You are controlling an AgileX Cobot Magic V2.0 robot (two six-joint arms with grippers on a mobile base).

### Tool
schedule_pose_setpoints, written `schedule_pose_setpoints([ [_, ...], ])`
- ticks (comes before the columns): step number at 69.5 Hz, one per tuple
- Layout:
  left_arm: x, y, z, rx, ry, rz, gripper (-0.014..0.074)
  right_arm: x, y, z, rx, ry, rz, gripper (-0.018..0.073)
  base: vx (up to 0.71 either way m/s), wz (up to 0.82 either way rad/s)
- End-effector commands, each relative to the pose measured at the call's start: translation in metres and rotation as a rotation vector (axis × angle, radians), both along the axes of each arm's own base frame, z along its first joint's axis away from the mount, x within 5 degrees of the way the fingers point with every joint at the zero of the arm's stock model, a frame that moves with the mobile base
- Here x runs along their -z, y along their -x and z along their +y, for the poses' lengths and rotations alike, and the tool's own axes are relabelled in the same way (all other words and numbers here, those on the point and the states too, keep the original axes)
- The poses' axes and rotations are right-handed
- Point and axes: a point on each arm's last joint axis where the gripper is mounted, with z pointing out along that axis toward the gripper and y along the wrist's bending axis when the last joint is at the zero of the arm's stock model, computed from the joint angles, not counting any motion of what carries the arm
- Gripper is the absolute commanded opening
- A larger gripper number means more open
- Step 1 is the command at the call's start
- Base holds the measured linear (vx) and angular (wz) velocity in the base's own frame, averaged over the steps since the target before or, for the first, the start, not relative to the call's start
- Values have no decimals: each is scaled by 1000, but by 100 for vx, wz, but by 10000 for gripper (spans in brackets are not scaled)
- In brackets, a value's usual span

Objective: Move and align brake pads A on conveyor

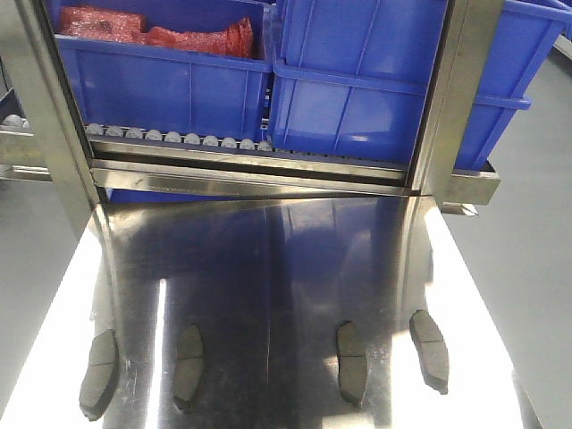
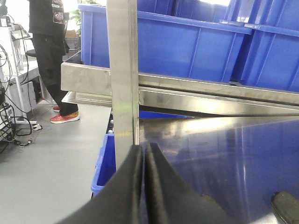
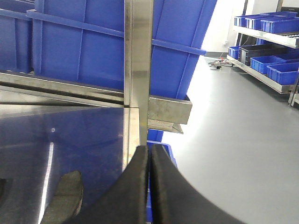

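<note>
Several dark-grey brake pads lie in a row near the front edge of the shiny steel tabletop (image 1: 268,259): one at the far left (image 1: 98,374), one left of centre (image 1: 188,366), one right of centre (image 1: 351,362), one at the right (image 1: 429,350). The conveyor is behind the table. My left gripper (image 2: 145,149) is shut with nothing in it, near the table's left edge, and a pad (image 2: 287,207) shows to its right. My right gripper (image 3: 149,148) is shut and empty at the table's right edge, with a pad (image 3: 65,196) just to its left. Neither gripper shows in the front view.
Behind the table stands a steel rack with upright posts (image 1: 442,98), a row of small grey rollers (image 1: 179,137) and blue bins (image 1: 357,89). One bin holds red parts (image 1: 152,31). A person (image 2: 51,46) stands at the far left on the grey floor.
</note>
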Motion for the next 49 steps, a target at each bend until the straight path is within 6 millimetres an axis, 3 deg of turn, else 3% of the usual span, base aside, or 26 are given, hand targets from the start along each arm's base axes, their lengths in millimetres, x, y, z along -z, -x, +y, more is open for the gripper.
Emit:
schedule_pose_setpoints([
  [1, -2, 0, -1, 5, 6, -69, -6, -3, 0, 0, -4, 10, -74, -11, 0, 0],
  [49, -2, 0, -1, 5, 6, -69, -6, -3, 0, 0, -4, 10, -74, -11, 0, 0],
])
